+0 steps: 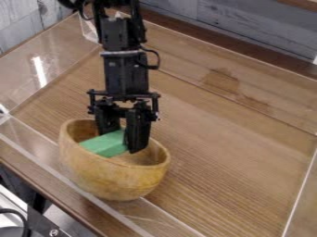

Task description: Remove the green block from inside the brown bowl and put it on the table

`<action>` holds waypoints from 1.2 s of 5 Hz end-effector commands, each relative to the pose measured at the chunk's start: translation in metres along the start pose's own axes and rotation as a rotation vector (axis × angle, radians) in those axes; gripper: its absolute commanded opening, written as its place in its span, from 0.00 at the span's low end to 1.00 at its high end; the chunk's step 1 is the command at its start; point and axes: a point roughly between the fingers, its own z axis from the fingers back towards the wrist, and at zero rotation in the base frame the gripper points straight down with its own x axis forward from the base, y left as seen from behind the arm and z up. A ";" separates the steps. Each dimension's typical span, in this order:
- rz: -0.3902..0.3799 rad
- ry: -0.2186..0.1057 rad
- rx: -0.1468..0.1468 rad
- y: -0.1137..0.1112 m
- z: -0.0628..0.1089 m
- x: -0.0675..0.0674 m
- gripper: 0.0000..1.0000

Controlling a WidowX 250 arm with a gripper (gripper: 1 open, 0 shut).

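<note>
The brown bowl (pixel 114 180) sits near the front left of the table (pixel 235 139). The black arm comes down from the top of the view into the bowl. The green block (pixel 102 145) lies tilted inside, its left part showing bright against the wood. My gripper (pixel 125 145) is shut on the green block's right end, with dark fingers (pixel 140 137) reaching below the rim. The block's right end is hidden behind the fingers. I cannot tell whether the block still touches the bowl's floor.
Low clear acrylic walls border the table, one along the left (pixel 31 69) and one along the front (pixel 186 218). Bare wood-grain surface stretches to the right of and behind the bowl. A grey plank wall (pixel 260 23) stands at the back.
</note>
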 end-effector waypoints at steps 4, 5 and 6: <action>-0.054 -0.034 -0.001 -0.025 0.031 -0.001 0.00; -0.065 -0.030 -0.005 -0.030 0.034 -0.001 0.00; -0.082 -0.026 -0.008 -0.036 0.035 0.001 0.00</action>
